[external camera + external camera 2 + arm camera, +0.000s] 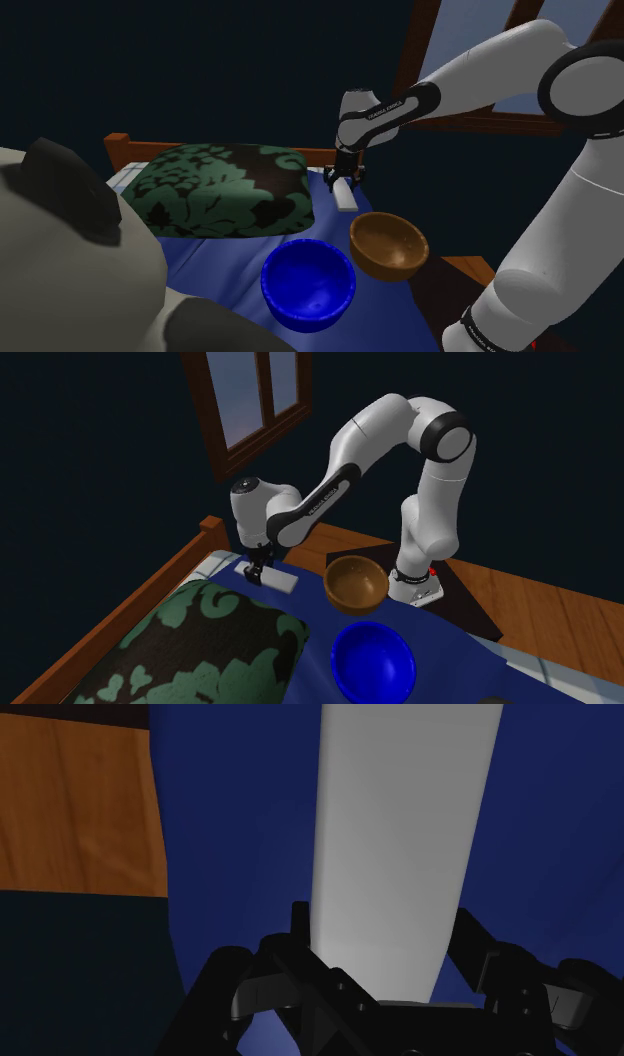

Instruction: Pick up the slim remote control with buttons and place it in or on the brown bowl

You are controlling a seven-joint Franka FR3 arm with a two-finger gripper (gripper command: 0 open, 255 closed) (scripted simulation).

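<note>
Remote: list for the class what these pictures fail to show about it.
Buttons: the face of the remote looks plain grey in the wrist view, and is too small in both others.
Ends: the wrist view's edge cuts one; the gripper covers the other.
Full length: the gripper hides part in the shoulder view.

We find all three views dim, the walls (pixel 200 60) near black. Soft light from above whitens the arm (pixel 380 422), and the blue bowl (pixel 308 282) carries a faint sheen; shadows are weak.
</note>
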